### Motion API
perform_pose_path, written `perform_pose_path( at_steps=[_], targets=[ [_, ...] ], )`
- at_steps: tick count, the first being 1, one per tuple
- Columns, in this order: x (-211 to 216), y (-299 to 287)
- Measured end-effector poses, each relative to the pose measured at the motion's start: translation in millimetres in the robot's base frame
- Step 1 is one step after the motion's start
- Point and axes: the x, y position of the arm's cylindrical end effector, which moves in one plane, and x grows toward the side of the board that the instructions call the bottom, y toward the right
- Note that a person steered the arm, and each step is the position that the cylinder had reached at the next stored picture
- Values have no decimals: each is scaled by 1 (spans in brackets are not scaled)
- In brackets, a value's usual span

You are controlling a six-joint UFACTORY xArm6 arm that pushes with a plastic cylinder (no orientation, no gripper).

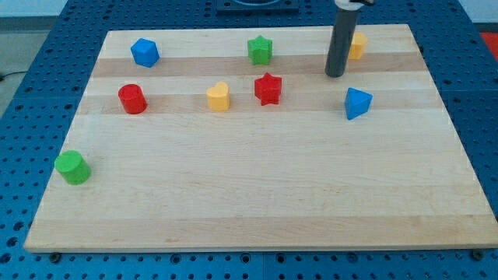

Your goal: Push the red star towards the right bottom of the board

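Note:
The red star [268, 89] lies on the wooden board [257, 194] in the upper middle of the view. My tip [334, 75] stands to the star's upper right, well apart from it. The rod rises from the tip to the view's top edge. A blue triangular block [357, 103] lies just below and right of the tip. A yellow block [357, 45] is partly hidden behind the rod at the view's top right.
A green star [260, 50] lies above the red star. A yellow heart-like block [219, 97] lies to its left, then a red cylinder [132, 99]. A blue block [145, 52] is at the top left. A green cylinder [72, 167] is near the left edge.

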Motion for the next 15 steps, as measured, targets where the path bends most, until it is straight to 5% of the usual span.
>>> perform_pose_path(
  at_steps=[3,7,10,15],
  targets=[
    [0,-6],
    [-1,-104],
    [77,-109],
    [99,-139]
  ],
)
